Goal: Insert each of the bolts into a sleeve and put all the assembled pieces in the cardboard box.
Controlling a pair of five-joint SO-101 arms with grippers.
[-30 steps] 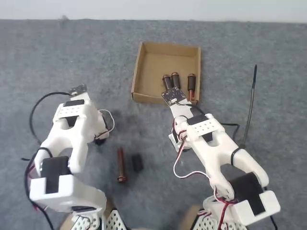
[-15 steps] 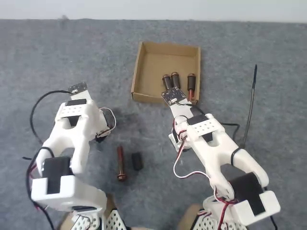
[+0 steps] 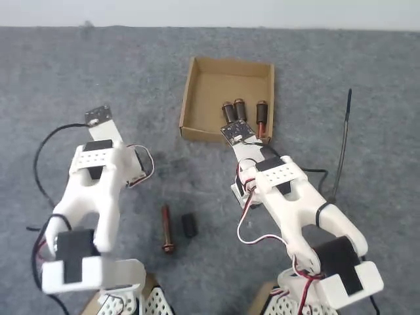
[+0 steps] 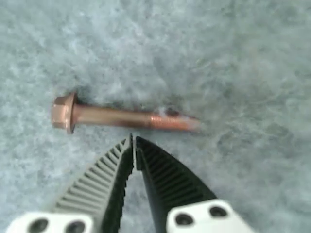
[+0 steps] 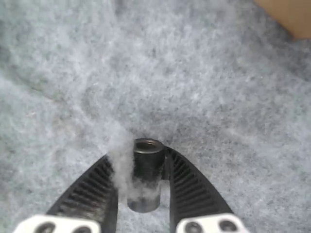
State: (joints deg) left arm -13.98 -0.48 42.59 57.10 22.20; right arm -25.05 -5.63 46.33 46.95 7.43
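Grey carpet (image 3: pixel 52 72) carries every part. Left arm (image 3: pixel 98 180) is the nearer arm to the two remaining bolts (image 3: pixel 166 223).

Left gripper (image 4: pixel 132 141): jaws together with only a hairline slit between them, nothing held. One bolt lies flat on the carpet just beyond the jaw tips and does not touch them. Its long axis runs along the line on which the jaws part, not across it. The shank points toward the right arm, with the flanged head farthest from it. Judgement: a grasp calls for the jaws to be opened and the wrist rolled until the fingers close across the shank instead of end to end.

Just beside the other bolt, on the side of the right arm (image 3: pixel 282 187), a loose sleeve (image 3: pixel 189 224) lies on the carpet. It is apart from that bolt and roughly parallel to it.

Right gripper (image 5: pixel 141 158): jaws clamped on a second sleeve (image 5: pixel 145 177), one finger on each flank, with the open bore facing the wrist camera. Judgement: the bolt tip must enter a bore like this one, so the bolt has to be lifted and lined up with it.

Cardboard box (image 3: pixel 186 115) sits beyond the right arm. Three assembled pieces (image 3: pixel 239 110) lie side by side in it near its front wall.
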